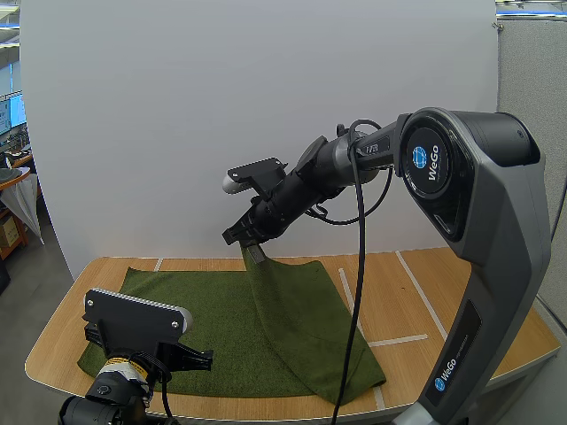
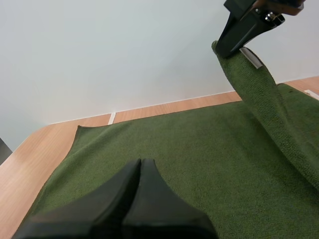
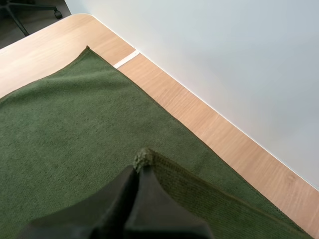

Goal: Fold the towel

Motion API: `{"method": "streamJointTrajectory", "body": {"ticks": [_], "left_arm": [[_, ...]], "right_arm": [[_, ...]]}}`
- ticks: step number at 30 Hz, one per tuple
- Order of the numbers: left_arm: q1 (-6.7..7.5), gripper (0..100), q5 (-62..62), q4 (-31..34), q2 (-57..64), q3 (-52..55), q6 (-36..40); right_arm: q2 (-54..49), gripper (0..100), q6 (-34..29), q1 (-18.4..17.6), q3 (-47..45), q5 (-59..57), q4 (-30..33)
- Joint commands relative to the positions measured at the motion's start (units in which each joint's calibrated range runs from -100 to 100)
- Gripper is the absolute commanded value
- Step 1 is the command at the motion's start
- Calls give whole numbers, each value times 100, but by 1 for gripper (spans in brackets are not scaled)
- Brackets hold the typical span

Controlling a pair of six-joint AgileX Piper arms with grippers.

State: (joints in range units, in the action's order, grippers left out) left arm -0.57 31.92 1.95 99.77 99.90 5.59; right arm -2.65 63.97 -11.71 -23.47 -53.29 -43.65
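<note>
A robot lab, it seems: a white backdrop board (image 1: 177, 133) stands behind a wooden table (image 1: 447, 283) marked with white tape lines (image 1: 399, 340), a grey partition (image 1: 532, 88) at the right edge, cluttered desks (image 1: 12, 170) at far left.

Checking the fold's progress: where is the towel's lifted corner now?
In the high view, the right gripper holds the corner pinched in the air over the middle of the far edge of the towel on the table.

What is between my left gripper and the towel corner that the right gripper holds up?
Only flat towel: in the left wrist view, bare green cloth runs from the shut left gripper to the right gripper pinching the raised corner.
</note>
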Motion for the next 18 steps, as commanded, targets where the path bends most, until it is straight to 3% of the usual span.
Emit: {"method": "streamJointTrajectory", "body": {"ticks": [1,18], "left_arm": [[16,0,-47,8,23,10,32],[16,0,-47,8,23,10,32]], "right_arm": [[-20,0,6,-77,-30,158,-24],[390,0,-327,-950,-4,2148,-24]]}}
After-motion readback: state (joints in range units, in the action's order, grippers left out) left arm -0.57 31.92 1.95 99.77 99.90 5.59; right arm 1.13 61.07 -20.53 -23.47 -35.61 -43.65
